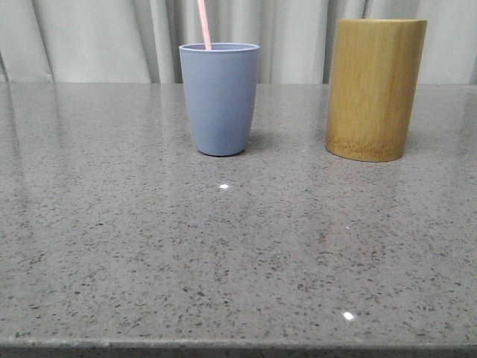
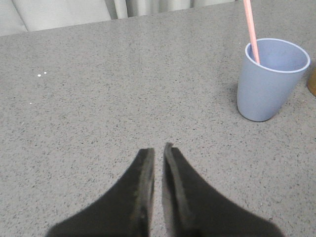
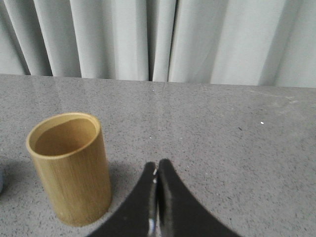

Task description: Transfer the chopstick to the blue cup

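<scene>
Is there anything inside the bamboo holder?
No, the right wrist view looks into the bamboo holder and shows nothing inside it.

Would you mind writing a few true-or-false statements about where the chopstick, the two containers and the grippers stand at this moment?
1. The chopstick stands inside the blue cup. True.
2. The bamboo holder lies tipped on its side. False: it stands upright on the table, beside the blue cup.
3. The left gripper is holding the chopstick. False: its fingers sit nearly together with nothing between them, apart from the cup.
4. The right gripper is shut and holds nothing. True.
5. The bamboo holder has chopsticks in it. False: the right wrist view looks into its mouth and shows nothing inside.
</scene>
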